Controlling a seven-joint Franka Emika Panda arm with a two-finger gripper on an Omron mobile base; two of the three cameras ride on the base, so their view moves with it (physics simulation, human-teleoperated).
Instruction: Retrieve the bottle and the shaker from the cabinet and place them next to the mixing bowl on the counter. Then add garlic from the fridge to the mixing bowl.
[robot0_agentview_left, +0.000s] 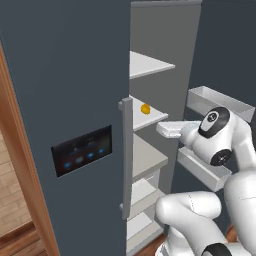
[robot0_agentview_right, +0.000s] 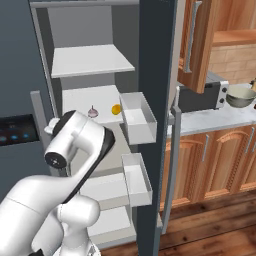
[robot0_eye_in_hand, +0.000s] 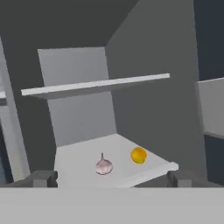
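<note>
Two small things sit on the fridge's middle shelf (robot0_eye_in_hand: 87, 151): the garlic (robot0_eye_in_hand: 104, 166), pale with a thin stem standing up, and an orange fruit (robot0_eye_in_hand: 138, 155) just beside it, toward the open door side and a little deeper in. You can see both in the hand view, apart from each other and resting on the white shelf surface. From the right base view the garlic (robot0_agentview_right: 92, 112) sits near the shelf's front, with the fruit (robot0_agentview_right: 116, 109) close by, next to the upper door bin (robot0_agentview_right: 136, 120).

Your gripper (robot0_eye_in_hand: 109, 178) stands spread wide, with one dark fingertip low on each side of the hand view and the garlic framed between them, farther in. Nothing is held; the fingers are short of the shelf edge and touch nothing.

You have the arm (robot0_agentview_right: 80, 142) reaching into the open fridge (robot0_agentview_left: 65, 75), its wrist level with the garlic's shelf. Past the fridge door, the mixing bowl (robot0_agentview_right: 241, 96) rests on the counter (robot0_agentview_right: 210, 119) beside the microwave (robot0_agentview_right: 202, 97). Whether the bottle and shaker are by the bowl you cannot tell from these views.
</note>
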